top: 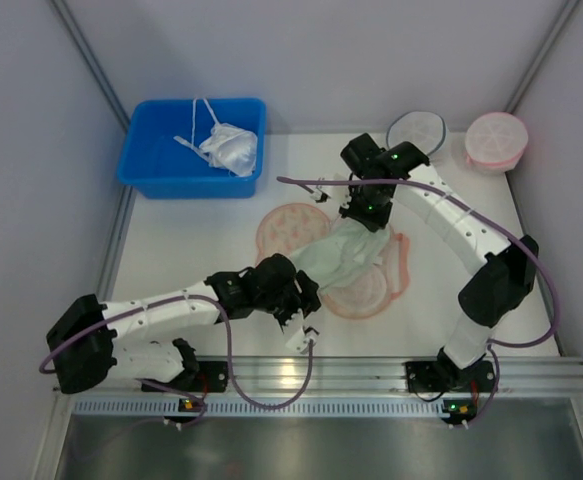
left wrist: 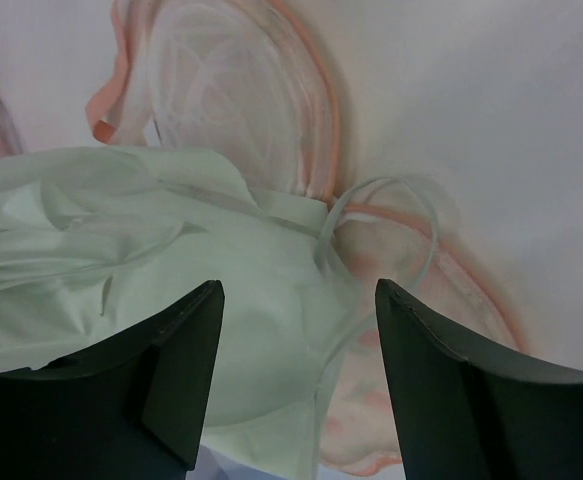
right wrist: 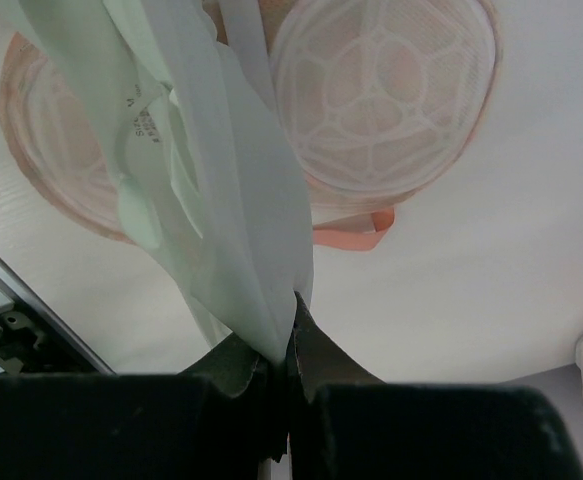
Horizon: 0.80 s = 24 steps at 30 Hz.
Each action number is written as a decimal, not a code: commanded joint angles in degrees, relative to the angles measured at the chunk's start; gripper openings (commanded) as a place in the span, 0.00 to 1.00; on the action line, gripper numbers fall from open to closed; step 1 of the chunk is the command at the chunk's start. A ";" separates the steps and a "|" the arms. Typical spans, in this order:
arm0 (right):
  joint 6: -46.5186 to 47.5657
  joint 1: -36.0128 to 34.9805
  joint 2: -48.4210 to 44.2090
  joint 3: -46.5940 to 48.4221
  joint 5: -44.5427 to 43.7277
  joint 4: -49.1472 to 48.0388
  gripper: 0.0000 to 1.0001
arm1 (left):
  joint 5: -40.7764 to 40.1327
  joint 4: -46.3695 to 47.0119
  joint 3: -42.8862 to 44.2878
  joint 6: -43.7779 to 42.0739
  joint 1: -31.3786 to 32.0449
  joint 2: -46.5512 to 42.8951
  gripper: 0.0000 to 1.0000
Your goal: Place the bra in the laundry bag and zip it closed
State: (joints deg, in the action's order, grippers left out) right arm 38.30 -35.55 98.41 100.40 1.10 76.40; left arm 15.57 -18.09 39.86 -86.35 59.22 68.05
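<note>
The pale green bra (top: 346, 255) lies draped across the open peach-pink laundry bag (top: 289, 225) in the middle of the table. My right gripper (top: 368, 213) is shut on the bra's far end; the right wrist view shows the fabric (right wrist: 246, 200) pinched between its jaws (right wrist: 293, 300) above the bag's mesh cup (right wrist: 376, 85). My left gripper (top: 306, 300) is open at the bra's near-left end, its fingers (left wrist: 186, 340) straddling the bra (left wrist: 171, 260) over the bag's rim (left wrist: 316, 90). A clear strap loops to the right (left wrist: 411, 200).
A blue bin (top: 161, 165) at the back left holds a white string-strap bra (top: 229, 148). A round white mesh pouch (top: 417, 128) and a round pink mesh pouch (top: 496, 140) sit at the back right. A metal rail (top: 371, 372) runs along the near edge.
</note>
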 commanded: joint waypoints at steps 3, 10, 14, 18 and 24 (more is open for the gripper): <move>-0.69 0.22 0.64 1.46 -0.22 4.19 0.00 | -2.48 2.88 -0.75 -1.29 -2.79 5.33 0.67; -0.34 1.10 0.99 1.55 -0.40 4.54 0.00 | -1.25 4.73 3.82 2.93 -6.40 12.63 0.58; -0.42 1.19 1.34 1.47 0.13 4.81 0.00 | 0.51 5.08 5.67 5.92 -7.01 13.95 0.57; -0.42 1.19 1.35 1.55 0.13 4.90 0.00 | 5.16 5.08 4.79 8.38 -7.01 10.44 0.52; -0.42 1.27 1.70 1.64 0.21 5.34 0.00 | 6.14 5.08 6.37 13.13 -7.10 10.51 0.60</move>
State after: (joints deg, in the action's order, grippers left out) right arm 38.35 -34.70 100.01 100.40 1.13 76.40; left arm 19.44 -14.79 43.64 -76.69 52.36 78.13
